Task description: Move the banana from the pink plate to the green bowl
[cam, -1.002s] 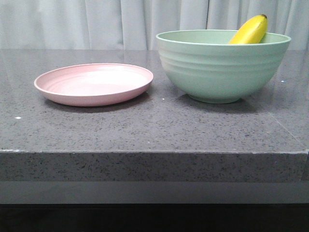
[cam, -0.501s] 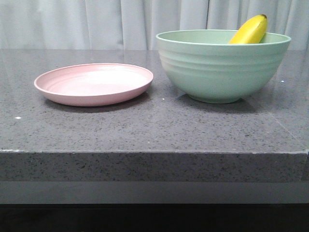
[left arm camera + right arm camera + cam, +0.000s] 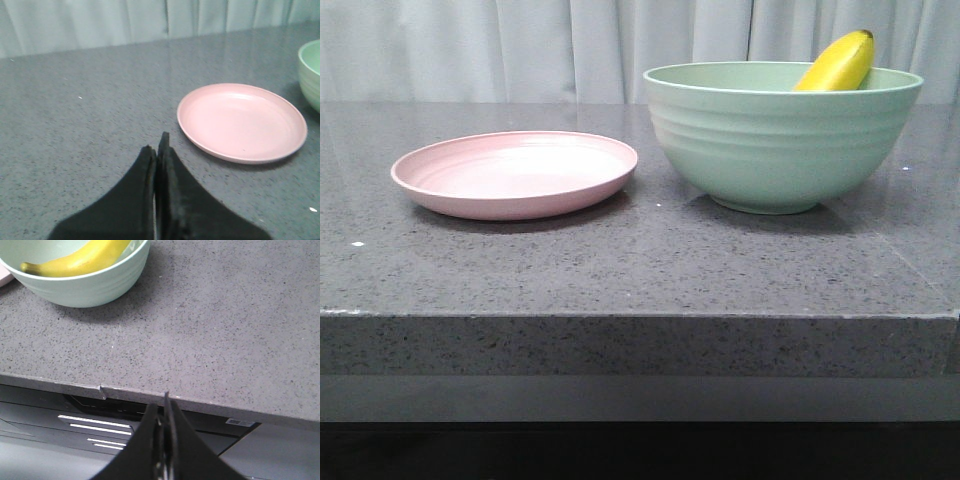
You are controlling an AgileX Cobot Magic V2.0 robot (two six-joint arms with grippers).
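The plate (image 3: 514, 173) sits bare on the desk (image 3: 620, 270), just left of the bowl (image 3: 782, 135). The banana (image 3: 837, 62) leans inside the bowl, its tip above the rim. Left gripper (image 3: 156, 150) jaws: pressed together. Right gripper (image 3: 161, 412) jaws: pressed together.

The green bowl (image 3: 85, 287) stands on the speckled grey counter (image 3: 225, 330), cut off by the picture's edge. Inside it lies the banana (image 3: 75, 261) — yellow, curved, one narrow end resting against the bowl's inner wall. The right gripper (image 3: 163, 412) hangs well apart from the bowl, over the counter's front edge — its two dark fingers pressed together with nothing between them.
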